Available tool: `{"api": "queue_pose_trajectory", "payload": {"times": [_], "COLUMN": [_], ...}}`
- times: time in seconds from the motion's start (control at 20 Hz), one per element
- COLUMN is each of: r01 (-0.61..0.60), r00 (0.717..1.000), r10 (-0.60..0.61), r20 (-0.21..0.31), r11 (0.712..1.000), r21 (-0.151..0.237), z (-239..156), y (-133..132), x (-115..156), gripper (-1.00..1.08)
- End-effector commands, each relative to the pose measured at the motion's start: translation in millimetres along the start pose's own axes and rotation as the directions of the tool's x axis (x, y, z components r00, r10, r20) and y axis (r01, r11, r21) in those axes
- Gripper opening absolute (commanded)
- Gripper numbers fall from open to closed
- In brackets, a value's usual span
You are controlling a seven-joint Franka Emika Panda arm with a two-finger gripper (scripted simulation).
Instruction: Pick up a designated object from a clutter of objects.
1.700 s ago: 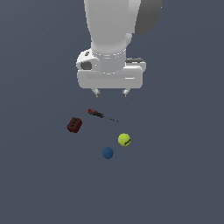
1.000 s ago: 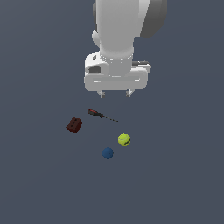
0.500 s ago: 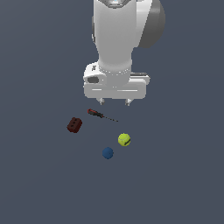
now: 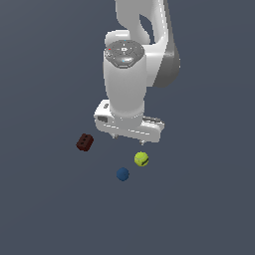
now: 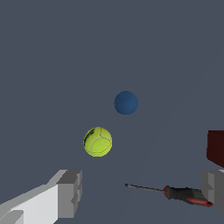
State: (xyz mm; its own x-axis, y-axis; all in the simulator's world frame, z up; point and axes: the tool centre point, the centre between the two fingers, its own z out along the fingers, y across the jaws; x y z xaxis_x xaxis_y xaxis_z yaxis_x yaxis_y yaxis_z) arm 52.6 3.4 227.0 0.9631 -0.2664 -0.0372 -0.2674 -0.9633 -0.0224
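The dark-blue ball (image 4: 122, 174) lies on the grey floor, just beside the yellow-green tennis ball (image 4: 141, 159). The dark red block (image 4: 84, 142) sits further to the exterior view's left. My gripper (image 4: 128, 140) hangs above the floor behind the two balls, open and empty. It hides the screwdriver in the exterior view. In the wrist view the blue ball (image 5: 126, 103) and the tennis ball (image 5: 97, 141) lie ahead of the open gripper (image 5: 141, 192). The red-handled screwdriver (image 5: 175, 192) lies between the fingers (image 5: 70, 192). The red block (image 5: 215, 148) shows at the edge.
The floor (image 4: 45, 209) is a plain dark grey surface with no edges or walls in view. The white arm (image 4: 134, 64) stands tall behind the objects in the exterior view.
The arm has come lower and closer to the objects and has turned. The hand now covers the screwdriver in the exterior view. The objects have not moved.
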Motion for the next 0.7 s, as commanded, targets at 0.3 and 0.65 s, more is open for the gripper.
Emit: {"api": "queue_pose_trajectory", "payload": {"times": [0.3,0.65], "r01": [-0.237,-0.36], "r00": [0.971,0.933], "r10": [0.237,0.359], "r20": [-0.018,-0.034], "r11": [0.972,0.933], "r21": [0.0,-0.003], "z": [76.7,121.9], "y": [3.5,8.6], "x": [40.9,58.4], "gripper": [1.0,1.0]}}
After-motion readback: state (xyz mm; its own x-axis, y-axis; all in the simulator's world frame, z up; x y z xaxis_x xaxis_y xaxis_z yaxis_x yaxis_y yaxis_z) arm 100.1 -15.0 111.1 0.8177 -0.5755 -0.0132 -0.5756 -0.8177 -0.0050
